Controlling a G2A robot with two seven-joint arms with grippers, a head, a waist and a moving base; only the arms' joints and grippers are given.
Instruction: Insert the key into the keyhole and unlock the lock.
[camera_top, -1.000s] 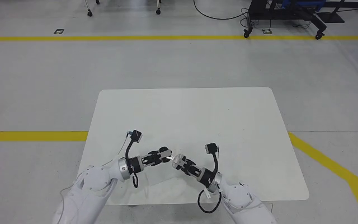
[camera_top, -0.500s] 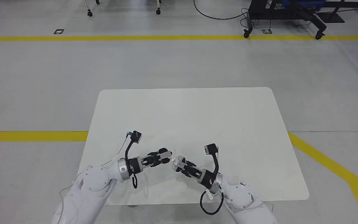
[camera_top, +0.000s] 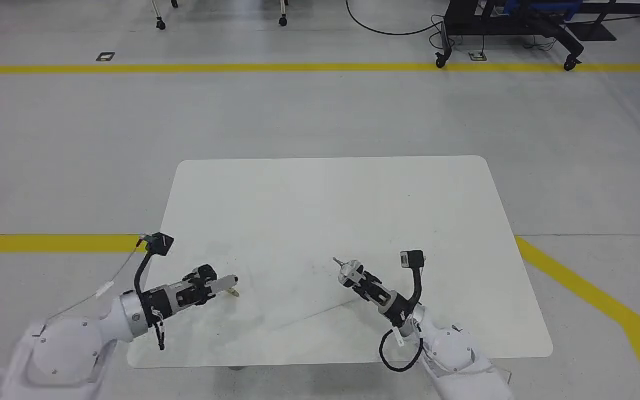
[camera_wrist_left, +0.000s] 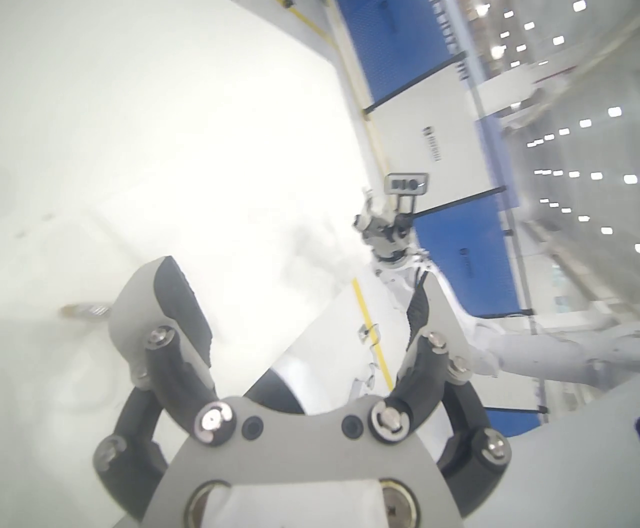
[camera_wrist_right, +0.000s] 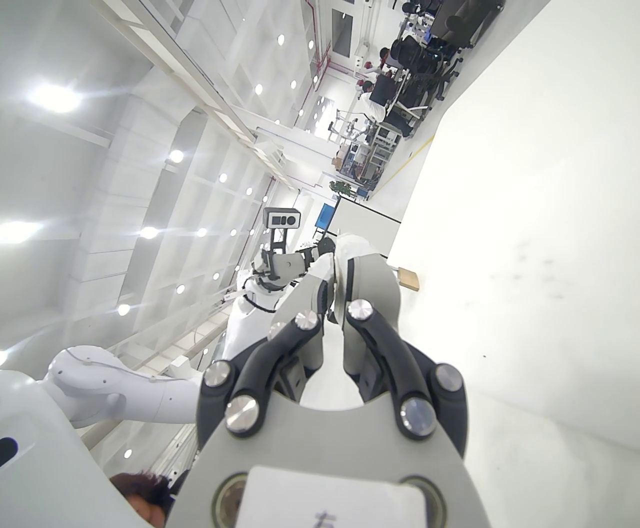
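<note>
Jaws of the left gripper (camera_wrist_left: 294, 295) stand wide apart and empty. Jaws of the right gripper (camera_wrist_right: 336, 280) are pressed together on a thin sliver, apparently the key (camera_top: 339, 262), which projects from their tips in the top view. Half a second earlier the two grippers met tip to tip near the front middle of the surface (camera_top: 330, 190). They have since drawn well apart, the left arm swinging out toward the left front edge. The lock (camera_wrist_right: 409, 278) now lies free on the surface just beyond the left tips. Whether its shackle has sprung cannot be told; the parting suggests the insertion attempt has ended.
</note>
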